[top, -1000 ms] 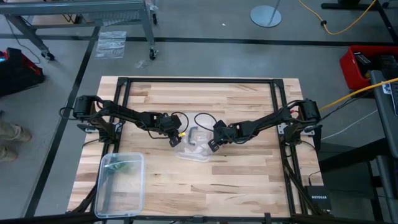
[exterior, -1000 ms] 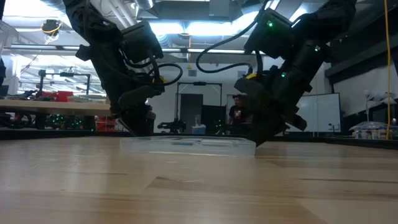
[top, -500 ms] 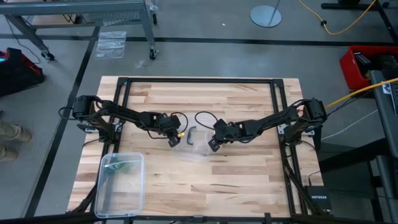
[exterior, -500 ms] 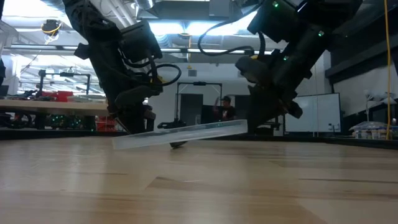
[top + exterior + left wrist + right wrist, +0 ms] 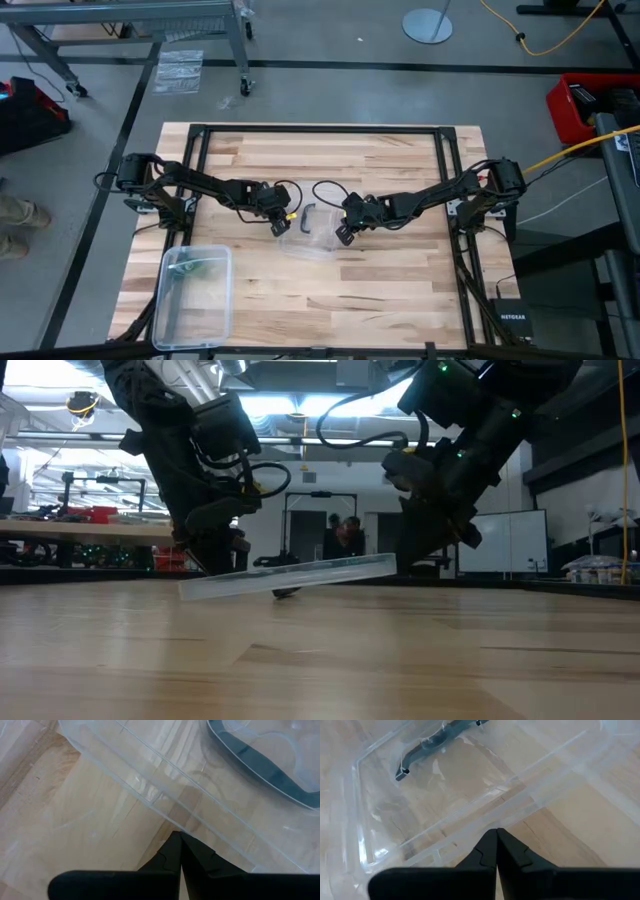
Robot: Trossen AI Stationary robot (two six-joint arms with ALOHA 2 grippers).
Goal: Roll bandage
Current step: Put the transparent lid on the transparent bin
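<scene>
— While both sets of fingers are pinched fully together, what have I actually got hold of?

— Each pair nips an edge of the clear lid (image 5: 308,232): left gripper (image 5: 279,227) on one side, right gripper (image 5: 341,234) on the other, so in the low view it hangs tilted above the worktop (image 5: 400,290).

— And the bandage (image 5: 200,266)?

— I see green inside the clear plastic box (image 5: 193,297) at the near left corner, well apart from both arms.

— How will it handle?

— I'd judge it light, soft and stretchy, likely to sag and unroll. I'd pinch one free end, not the middle.
</scene>
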